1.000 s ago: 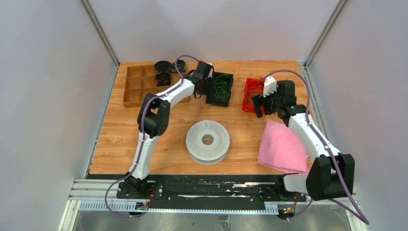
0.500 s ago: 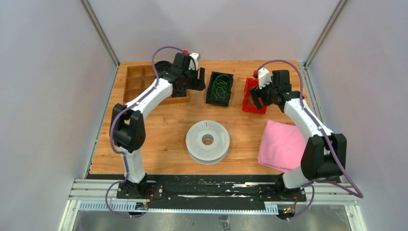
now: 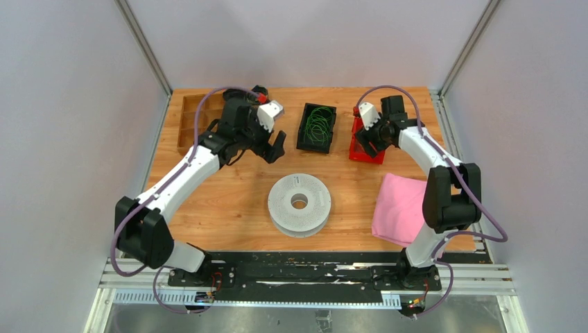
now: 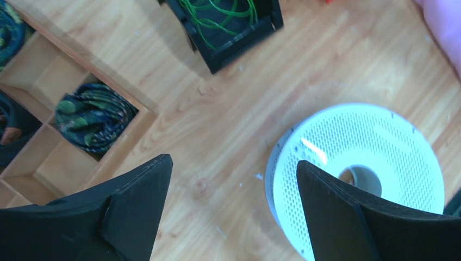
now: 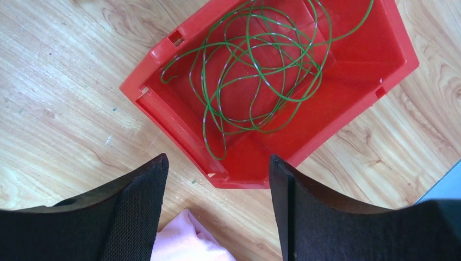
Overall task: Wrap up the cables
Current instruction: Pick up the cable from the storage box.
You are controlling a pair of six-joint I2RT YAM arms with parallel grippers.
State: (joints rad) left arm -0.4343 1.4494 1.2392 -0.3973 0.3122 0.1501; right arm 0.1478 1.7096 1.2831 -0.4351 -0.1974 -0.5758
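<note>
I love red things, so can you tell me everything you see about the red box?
The red box is an open-topped bin that looks like shiny plastic, with straight walls, one lower sloping end and small square slots in its rim. It sits flat on the wooden table. Inside lies a loose tangle of thin green wire in round loops. The right gripper hovers above it, open, touching nothing. A pink cloth lies close by.
</note>
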